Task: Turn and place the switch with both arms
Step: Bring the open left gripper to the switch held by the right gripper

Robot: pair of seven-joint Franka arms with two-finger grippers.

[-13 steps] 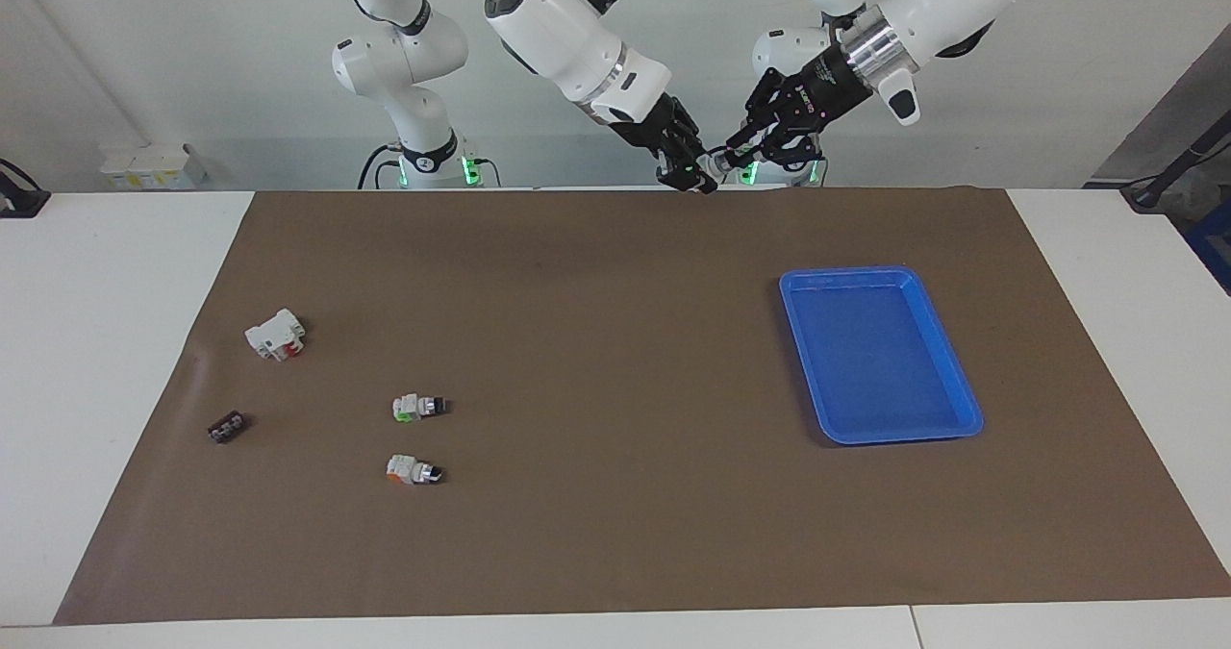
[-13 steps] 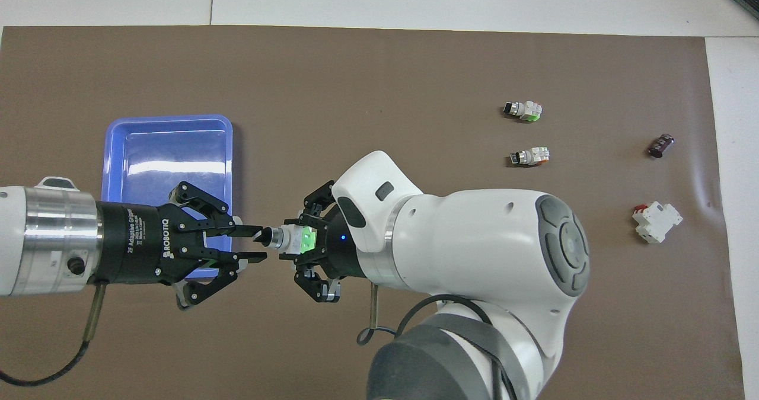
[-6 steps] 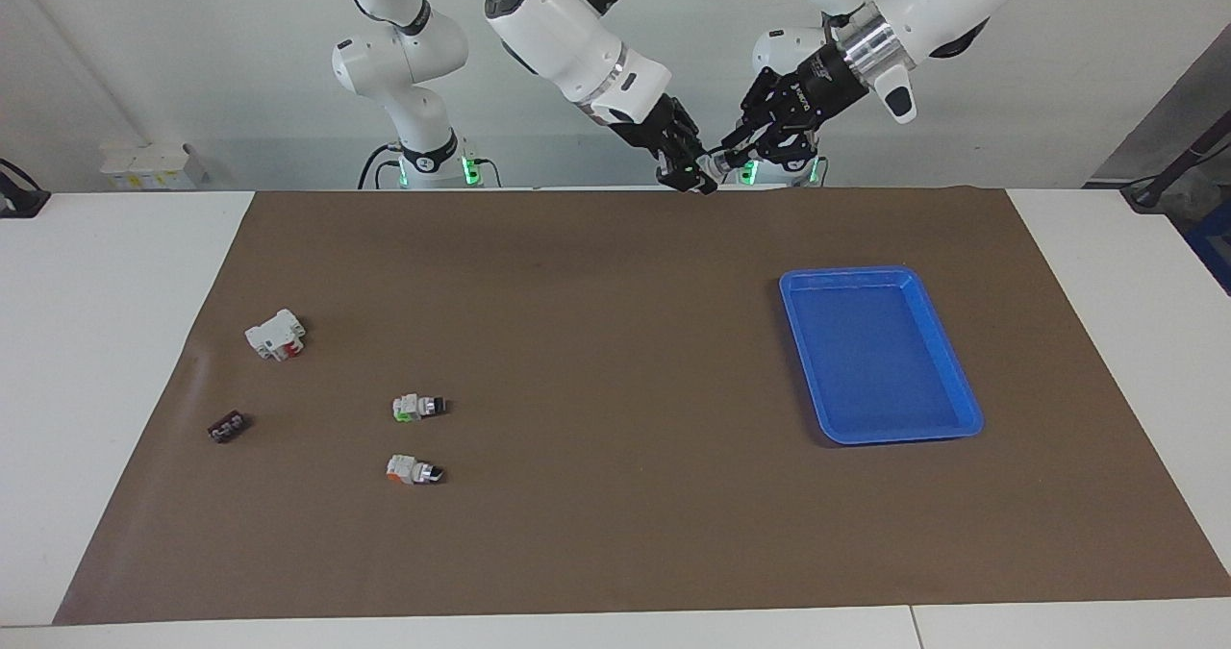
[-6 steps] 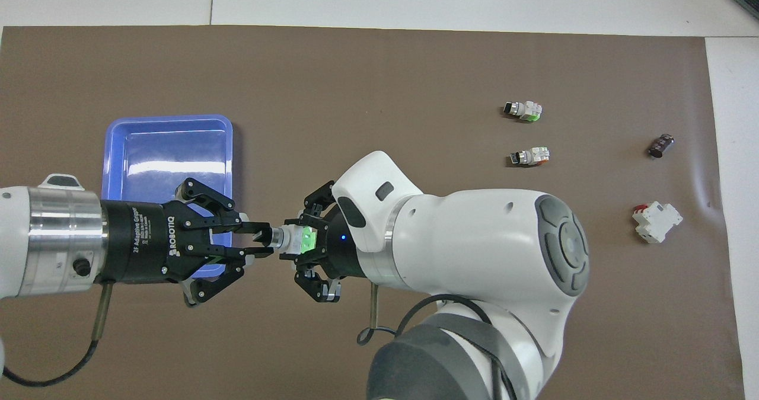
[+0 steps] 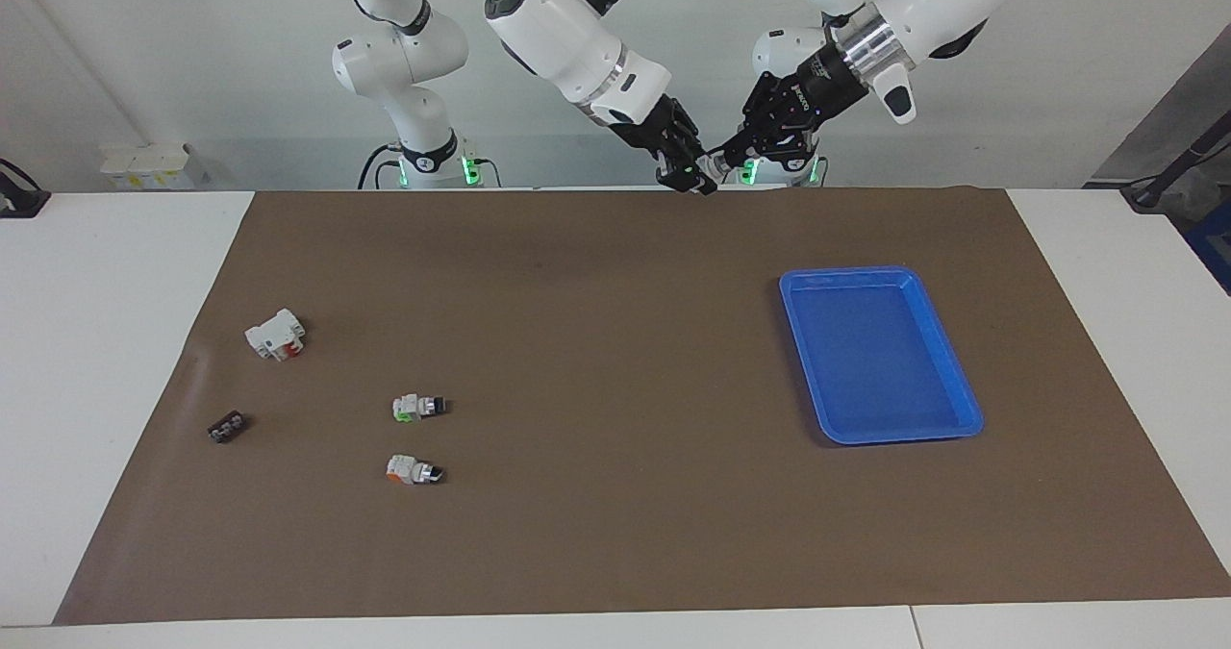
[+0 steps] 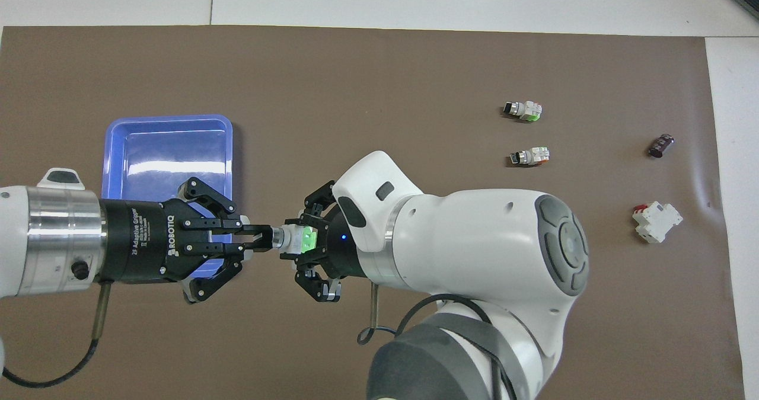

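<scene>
The switch (image 6: 289, 238) hangs in the air over the brown mat at the robots' end of the table, beside the blue tray. It lies tilted, knob end higher, white body in the middle. My right gripper (image 6: 305, 240) is shut on its bright green end. My left gripper (image 6: 265, 238) comes in from the tray's side and has its fingertips pinched on the black-and-silver knob end. In the facing view the switch (image 5: 710, 162) is a small speck between the left gripper (image 5: 723, 160) and the right gripper (image 5: 694, 170), well above the mat.
A blue tray (image 5: 967, 409) lies toward the left arm's end. Toward the right arm's end lie a switch with an orange end (image 5: 412, 469), one with a lime corner (image 5: 416, 406), a white and red block (image 5: 275, 334) and a small dark part (image 5: 227, 427).
My left gripper moved in toward the right gripper and its fingers closed from open onto the switch's knob end. The right gripper and the switch stayed still.
</scene>
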